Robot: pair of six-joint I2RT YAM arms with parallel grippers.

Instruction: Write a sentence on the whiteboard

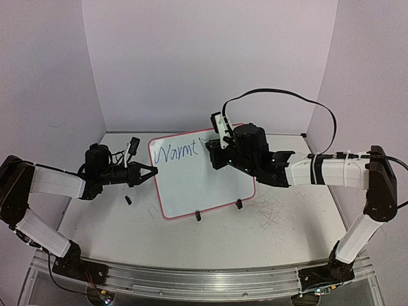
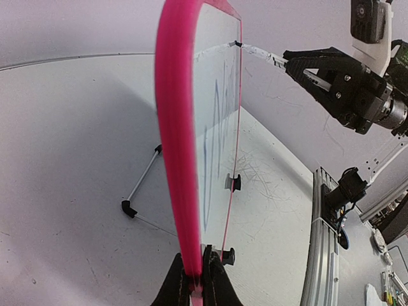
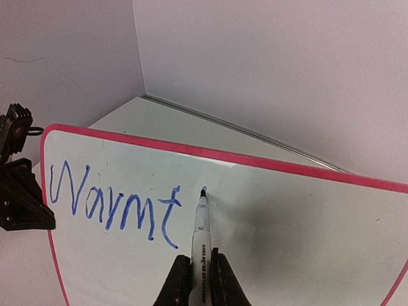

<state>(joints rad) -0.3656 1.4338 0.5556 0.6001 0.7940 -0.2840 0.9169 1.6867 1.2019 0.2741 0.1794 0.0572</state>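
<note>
**A:** Where did the whiteboard (image 1: 207, 191) stand, and how much room was around it?

**B:** It leaned back on its wire stand (image 2: 143, 182) mid-surface, between the two end effectors. The left end effector (image 1: 152, 171) was clenched on the board's pink left edge. Beyond the board from there, bare surface (image 1: 127, 239) ran to the back wall (image 1: 210, 64). On the near side it lay open, apart from a small black piece (image 1: 128, 199) just below the left end effector and grey scribbles (image 1: 271, 220) beneath the right forearm.

**A:** And the right end effector (image 3: 201, 264)?

**B:** It was grasping a marker (image 3: 203, 223), with the barrel sticking out ahead of its fingers and the tip at the board face, seemingly touching. The sentence (image 3: 111, 204) lay left of that tip: one slanted blue word starting with a large W, close under the top edge. Right of the tip and below it, the face was blank white out to the frame.

**A:** How were the arms posed?

**B:** The left forearm reached roughly level toward the board, its end effector pointing straight at the edge. The right arm had its elbow high at the far side. Its forearm crossed over the board's upper right corner, and the wrist angled down at the face. A black cable (image 1: 287, 94) looped above it
</note>
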